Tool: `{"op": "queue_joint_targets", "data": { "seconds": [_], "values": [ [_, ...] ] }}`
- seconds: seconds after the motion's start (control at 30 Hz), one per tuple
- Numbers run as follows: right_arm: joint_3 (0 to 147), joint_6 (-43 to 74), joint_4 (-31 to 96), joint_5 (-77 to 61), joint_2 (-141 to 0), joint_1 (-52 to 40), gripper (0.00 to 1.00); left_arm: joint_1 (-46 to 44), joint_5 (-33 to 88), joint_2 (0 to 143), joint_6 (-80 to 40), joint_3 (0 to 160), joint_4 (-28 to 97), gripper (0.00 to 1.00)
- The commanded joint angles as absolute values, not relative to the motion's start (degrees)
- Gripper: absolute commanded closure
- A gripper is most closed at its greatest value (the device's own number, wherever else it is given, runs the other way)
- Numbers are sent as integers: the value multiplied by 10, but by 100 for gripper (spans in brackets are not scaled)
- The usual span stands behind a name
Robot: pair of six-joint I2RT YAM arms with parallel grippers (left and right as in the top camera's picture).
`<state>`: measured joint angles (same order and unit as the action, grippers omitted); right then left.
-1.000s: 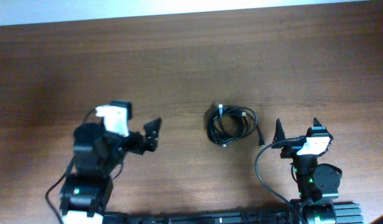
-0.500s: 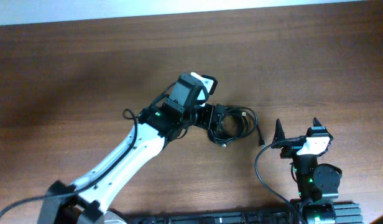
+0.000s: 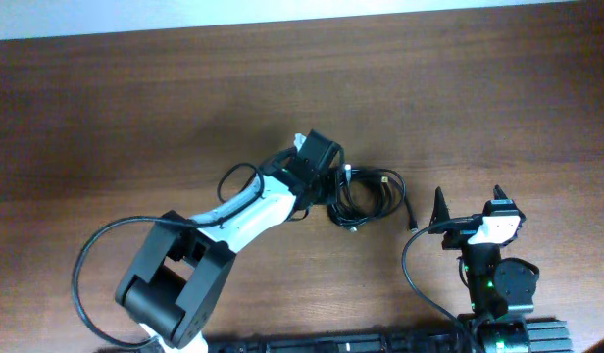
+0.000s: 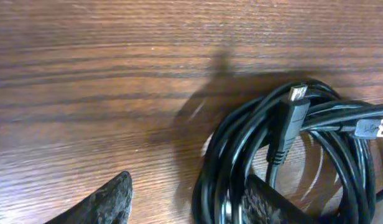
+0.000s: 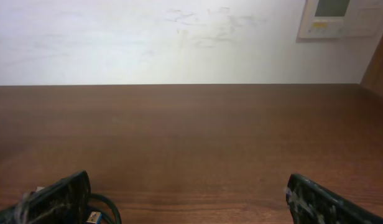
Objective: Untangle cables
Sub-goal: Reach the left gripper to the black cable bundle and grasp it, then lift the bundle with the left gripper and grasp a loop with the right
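The cables [image 3: 366, 196] lie as one tangled black coil on the wooden table, right of centre. In the left wrist view the coil [image 4: 291, 155] fills the lower right, with two metal-tipped plugs on top. My left gripper [image 3: 330, 188] [image 4: 191, 202] is open at the coil's left edge. One finger is inside the loop and the other is outside on bare wood, so they straddle several strands. My right gripper [image 3: 470, 204] [image 5: 194, 202] is open and empty, to the right of the coil and apart from it. A bit of cable with a plug [image 5: 95, 211] shows at its left finger.
The wooden table [image 3: 135, 108] stretches bare to the left and the back. A white wall [image 5: 179, 37] stands behind the table's far edge. The thicker black arm wires [image 3: 86, 265] loop near both bases at the front.
My left arm has swung from the front left across to the coil and lowered its open fingers over the coil's left edge. The right arm and the cables have not moved.
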<state>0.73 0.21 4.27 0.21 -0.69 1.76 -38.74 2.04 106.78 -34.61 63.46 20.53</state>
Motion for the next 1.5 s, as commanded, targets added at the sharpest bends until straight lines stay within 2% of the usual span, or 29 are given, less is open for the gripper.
{"op": "queue_joint_targets", "data": {
  "seconds": [0.0,0.07,0.13,0.2,0.27,0.3,0.37,0.47,0.5,0.53,0.6,0.67,0.7,0.73,0.8,0.87,0.93,0.97,1.0,1.1,1.13,1.2,1.27,1.33,1.4,1.47],
  "values": [
    [3,2,45,7,-4,14,1,-391,28,1082,-354,644,197,44],
    [3,2,45,7,-4,14,1,-400,27,1082,-353,644,192,45],
    [3,2,45,7,-4,14,2,-411,27,1091,-352,644,191,60],
    [3,2,45,7,-4,14,1,-412,28,1110,-357,644,189,62],
    [3,2,45,7,-4,14,1,-404,41,1120,-369,648,178,94],
    [3,2,45,7,-4,14,1,-395,31,1118,-369,665,194,100],
    [3,2,45,7,-4,14,1,-367,-4,1099,-376,713,262,100],
    [3,2,45,7,-4,14,1,-322,-112,1045,-607,760,399,100],
    [3,2,45,7,-4,14,1,-302,-109,1024,-771,760,474,100],
    [3,2,45,7,-4,14,1,-299,-101,1024,-827,760,503,100],
    [3,2,45,7,-4,14,1,-300,-101,1024,-833,760,517,100],
    [3,2,45,7,-4,14,1,-300,-105,1025,-833,760,517,76],
    [3,2,45,7,-4,14,1,-300,-105,1025,-832,760,519,54],
    [3,2,44,7,-4,14,2,-299,-106,1025,-828,760,520,43],
    [3,10,34,-17,-4,14,1,-299,-141,1025,-718,760,520,47],
    [3,86,31,-164,-4,14,1,-299,-181,1026,-594,760,520,53],
    [3,132,8,-278,-4,14,1,-299,-191,1037,-523,759,522,51],
    [3,131,-12,-307,-4,14,1,-298,-189,1045,-521,759,526,48],
    [4,130,-21,-288,-4,14,1,-293,-190,1053,-520,758,531,46],
    [58,130,0,-225,-55,14,1,-292,-193,1068,-491,758,555,53],
    [98,130,22,-214,-100,14,2,-291,-193,1077,-491,758,567,55],
    [233,130,102,-212,-291,14,2,-279,-186,1102,-491,757,565,56],
    [338,130,157,-263,-430,14,2,-279,-178,1108,-491,757,560,55],
    [400,130,167,-371,-537,14,1,-279,-157,1109,-491,757,541,56],
    [413,130,147,-540,-664,14,2,-279,-134,1109,-491,757,510,50],
    [413,130,124,-629,-743,14,1,-279,-126,1109,-491,757,501,50]
  ]
}}
